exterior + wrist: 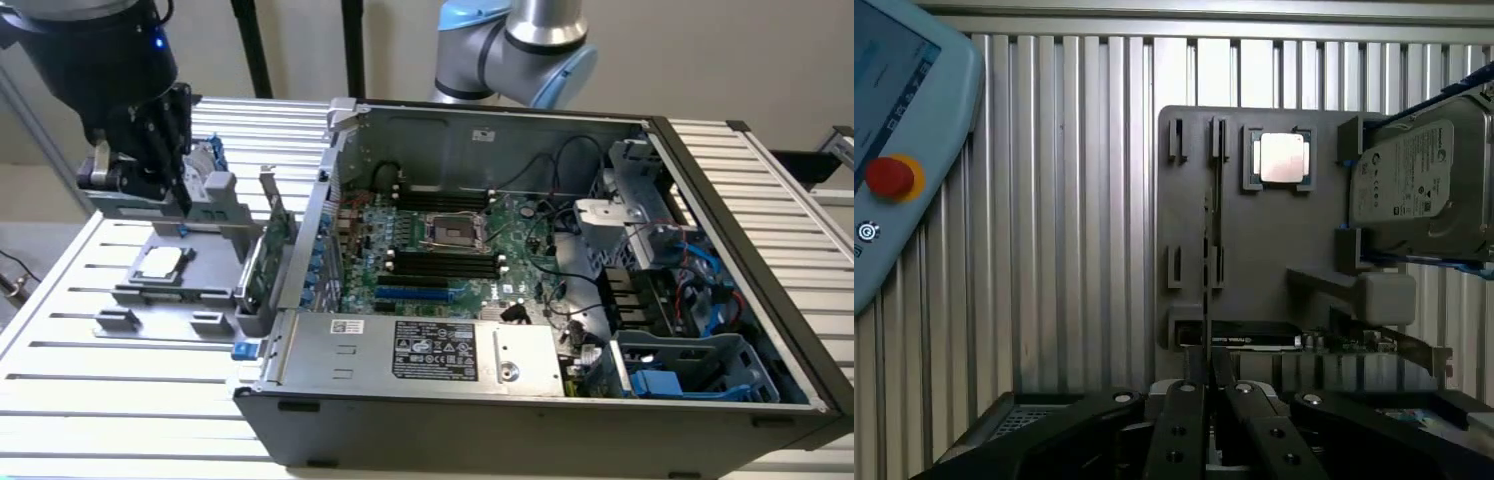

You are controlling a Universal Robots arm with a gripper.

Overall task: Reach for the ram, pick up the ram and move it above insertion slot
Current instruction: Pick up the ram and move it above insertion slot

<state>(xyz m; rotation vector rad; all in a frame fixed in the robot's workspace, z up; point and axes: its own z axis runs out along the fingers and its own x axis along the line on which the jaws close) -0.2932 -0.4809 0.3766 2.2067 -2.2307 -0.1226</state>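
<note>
We are hovering over the ribbed aluminium bench (80, 350), above the grey plastic parts holder (1274, 250). Our black pincer (1206, 395) is closed nearly together around the thin green ram stick (1206, 250), lifted out of its holder slot; we judge grasping done.

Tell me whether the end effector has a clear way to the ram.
Probably yes. The end effector hangs over the gray holder, with the ram already held in its fingers; nothing lies between them, and the hard drive sits aside.
</note>
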